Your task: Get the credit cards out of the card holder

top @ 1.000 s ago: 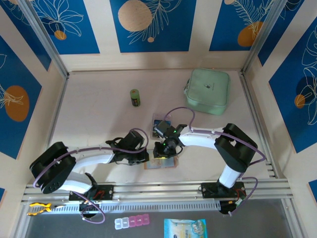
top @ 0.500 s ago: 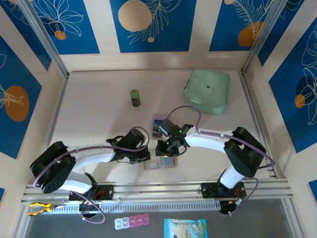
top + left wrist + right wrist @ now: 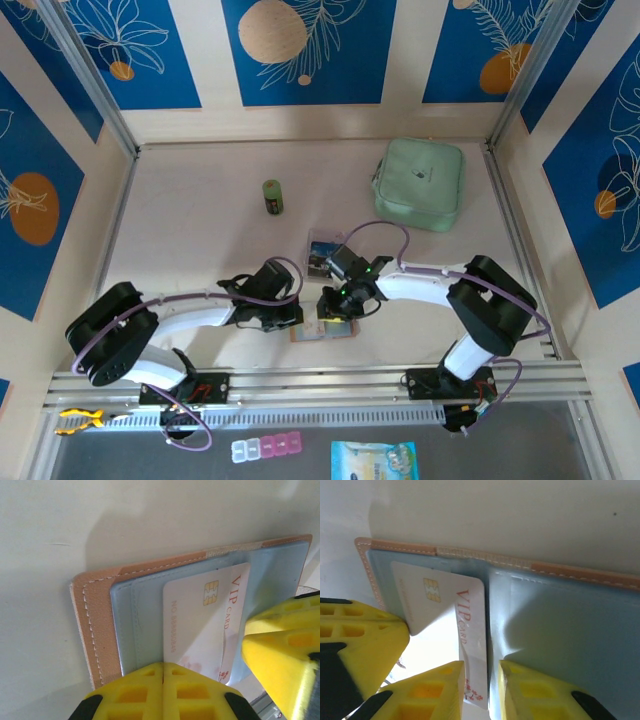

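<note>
The salmon-pink card holder lies open on the table between the two arms, its greyish clear pockets up. A white credit card with a gold chip and "VIP CARD" in red sits partly in one pocket. My left gripper is shut, its yellow tips resting on the pocket at the card's edge. My right gripper stands narrowly open over the holder's middle, and the card's long edge runs into the gap between its jaws.
A small flat piece with blue print lies just behind the grippers. A green bottle stands further back and a mint-green zip pouch lies at the back right. Panel walls close the table in on three sides.
My right arm has swung its elbow outward and turned its wrist a little over the card holder. The left arm and the holder have stayed put.
</note>
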`<state>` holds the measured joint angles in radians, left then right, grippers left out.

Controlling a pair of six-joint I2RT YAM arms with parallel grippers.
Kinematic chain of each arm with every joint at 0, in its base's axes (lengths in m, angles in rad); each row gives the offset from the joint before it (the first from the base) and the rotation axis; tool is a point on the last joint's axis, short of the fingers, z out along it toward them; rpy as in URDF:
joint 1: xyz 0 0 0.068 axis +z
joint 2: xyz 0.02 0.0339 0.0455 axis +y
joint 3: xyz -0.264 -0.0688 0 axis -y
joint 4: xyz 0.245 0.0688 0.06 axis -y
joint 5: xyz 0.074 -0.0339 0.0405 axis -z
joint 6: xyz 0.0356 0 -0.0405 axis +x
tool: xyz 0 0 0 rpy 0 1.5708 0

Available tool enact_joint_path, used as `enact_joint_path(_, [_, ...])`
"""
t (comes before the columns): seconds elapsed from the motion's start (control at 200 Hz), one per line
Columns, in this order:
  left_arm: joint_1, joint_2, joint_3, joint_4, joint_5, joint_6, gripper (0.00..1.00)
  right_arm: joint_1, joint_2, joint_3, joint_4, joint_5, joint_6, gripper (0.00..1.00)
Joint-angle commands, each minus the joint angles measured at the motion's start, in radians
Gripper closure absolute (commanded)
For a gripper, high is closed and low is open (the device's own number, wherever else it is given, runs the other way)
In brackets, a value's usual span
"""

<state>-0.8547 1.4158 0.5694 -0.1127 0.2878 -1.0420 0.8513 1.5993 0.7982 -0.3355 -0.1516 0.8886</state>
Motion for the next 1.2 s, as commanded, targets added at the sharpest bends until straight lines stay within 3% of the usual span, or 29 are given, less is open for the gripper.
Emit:
enact_joint_path(0.0, [0.003, 0.002, -0.006, -0.051, -0.012, 0.000, 0.99, -0.006, 0.017, -0.027, 0.038, -0.046, 0.016, 0.74])
enact_joint_path(0.46, [0.003, 0.008, -0.012, -0.056, -0.017, 0.001, 0.99, -0.019, 0.016, -0.060, 0.143, -0.124, 0.048, 0.77])
enact_joint_path(0.72, [0.003, 0.009, -0.005, -0.056, -0.018, 0.002, 0.99, -0.025, 0.002, -0.066, 0.151, -0.133, 0.051, 0.84])
enact_joint_path(1.195, [0.003, -0.013, -0.009, -0.073, -0.027, 0.002, 0.99, -0.048, -0.048, -0.061, 0.018, -0.056, -0.011, 0.89])
